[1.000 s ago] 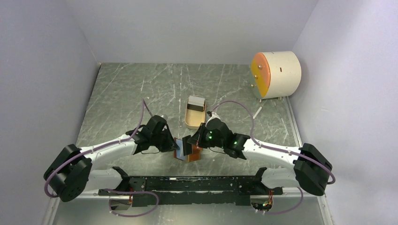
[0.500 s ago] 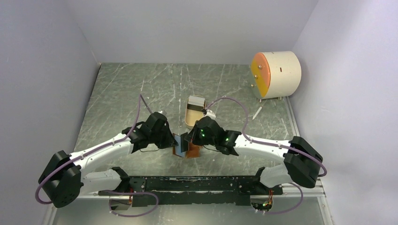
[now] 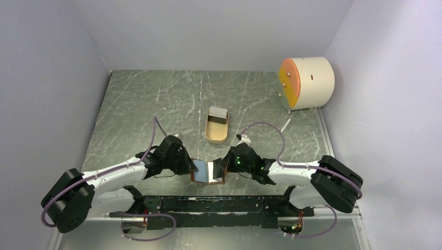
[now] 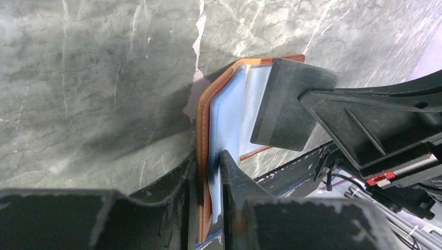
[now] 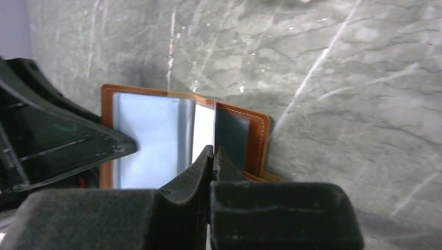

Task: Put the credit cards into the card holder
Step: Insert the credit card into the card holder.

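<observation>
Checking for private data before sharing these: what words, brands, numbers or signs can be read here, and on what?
None readable.
The card holder and the cards: plain faces.
The tan tray and the cream drum: no print.
The red tag in the left wrist view: too blurred.

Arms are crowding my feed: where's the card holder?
Top view: the card holder is open at the near middle of the table, between the left gripper and right gripper, below the tray.
</observation>
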Robot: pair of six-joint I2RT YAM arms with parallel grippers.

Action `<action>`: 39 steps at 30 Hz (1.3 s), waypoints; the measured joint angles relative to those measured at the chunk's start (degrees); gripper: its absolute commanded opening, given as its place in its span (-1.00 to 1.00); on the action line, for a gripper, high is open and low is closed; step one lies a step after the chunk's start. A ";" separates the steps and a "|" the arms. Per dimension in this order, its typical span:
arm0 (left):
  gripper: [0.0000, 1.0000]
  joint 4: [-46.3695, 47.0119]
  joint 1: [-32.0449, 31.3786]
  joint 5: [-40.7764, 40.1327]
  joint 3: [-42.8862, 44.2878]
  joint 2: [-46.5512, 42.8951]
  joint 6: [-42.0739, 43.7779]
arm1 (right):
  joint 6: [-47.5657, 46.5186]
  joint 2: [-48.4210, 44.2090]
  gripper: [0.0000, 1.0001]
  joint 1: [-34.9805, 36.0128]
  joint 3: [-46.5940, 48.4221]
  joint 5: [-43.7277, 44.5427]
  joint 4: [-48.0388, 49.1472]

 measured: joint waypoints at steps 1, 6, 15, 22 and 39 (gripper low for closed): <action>-0.45 0.37 0.00 0.04 -0.35 -0.04 -0.09 | 0.04 0.13 -1.00 -0.13 -0.76 -0.74 2.10; -0.38 0.04 0.00 -0.15 -1.51 -0.90 -0.37 | 1.14 2.14 -1.00 -0.24 -3.08 -3.91 10.32; -0.52 -0.52 -0.07 -1.14 -4.44 -4.76 -0.48 | 4.48 2.64 -1.00 -0.42 -6.56 -6.73 19.89; -0.80 -0.24 -0.07 -1.81 -4.42 -3.45 -0.22 | 6.54 6.75 -1.00 -1.33 -6.58 -8.17 25.27; -0.82 6.01 -0.09 1.05 -5.25 -0.76 0.59 | 7.56 9.46 -1.00 -2.01 -8.09 -8.81 29.09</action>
